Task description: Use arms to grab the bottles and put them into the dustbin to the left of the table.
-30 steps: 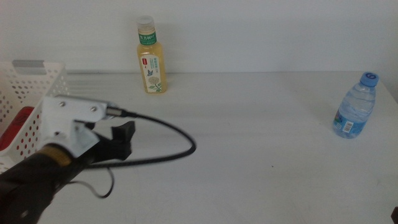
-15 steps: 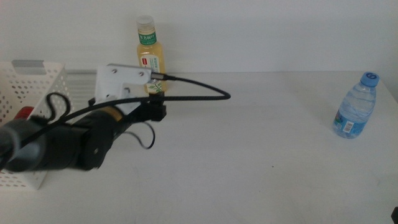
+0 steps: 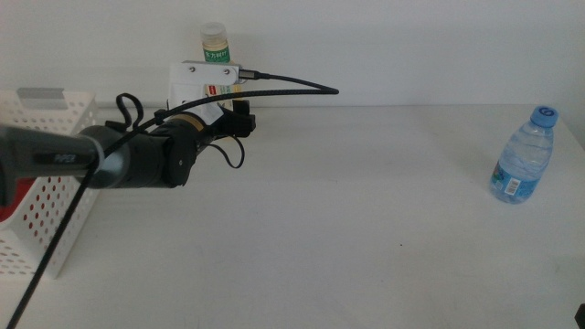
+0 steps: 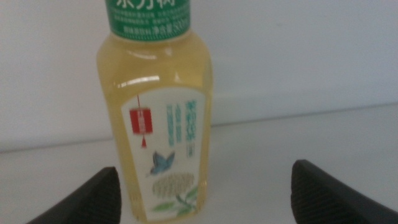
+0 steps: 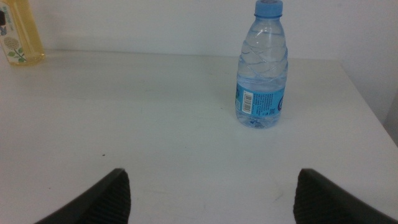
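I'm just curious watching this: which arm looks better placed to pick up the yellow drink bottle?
The left. Its left gripper is open right in front of the yellow bottle. The right gripper waits at the table's near edge, facing the water bottle.

- My middle camera looks forward and down over the worktop [image 3: 366, 228], taking in the dustbin [image 3: 46, 137] at the left edge through to the water bottle [image 3: 521, 155] at the right.
- My left wrist camera sits low and very close to the yellow bottle [image 4: 158, 118], facing the back wall; its body fills much of the picture.
- My right wrist camera sits farther back, looking across the worktop at the water bottle.
- All three views share the yellow bottle.
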